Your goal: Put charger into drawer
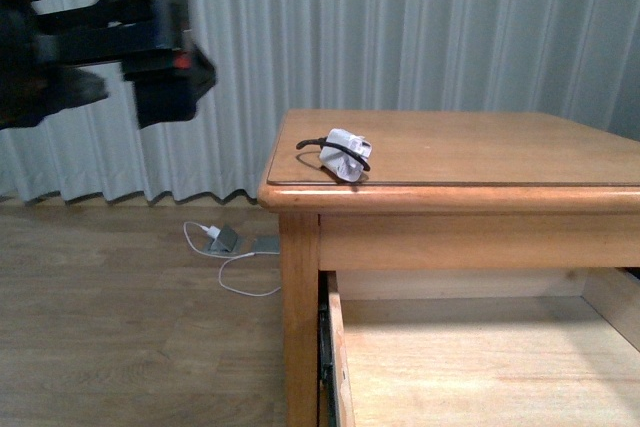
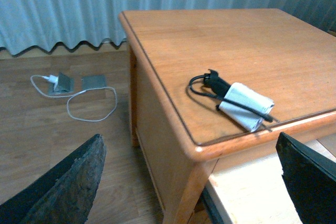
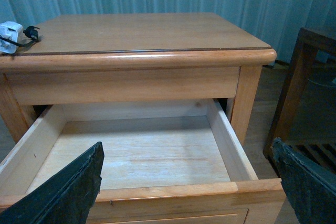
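The charger (image 1: 345, 155), a small white adapter wrapped in thin black cable, lies on the wooden table top near its front left corner. It also shows as the charger (image 2: 241, 103) in the left wrist view and the charger (image 3: 10, 36) in the right wrist view. Below the top, the drawer (image 1: 480, 367) is pulled out and its pale inside is bare (image 3: 136, 150). My left gripper (image 1: 170, 87) hangs open in the air to the left of the table, well above the floor; the left gripper (image 2: 189, 182) is short of the charger. My right gripper (image 3: 186, 187) stands open in front of the drawer's front edge.
On the floor left of the table lies a grey device with a white cable (image 1: 225, 240). A dark wooden stand (image 3: 310, 87) is beside the table on the far side from the charger. Pleated curtains hang behind.
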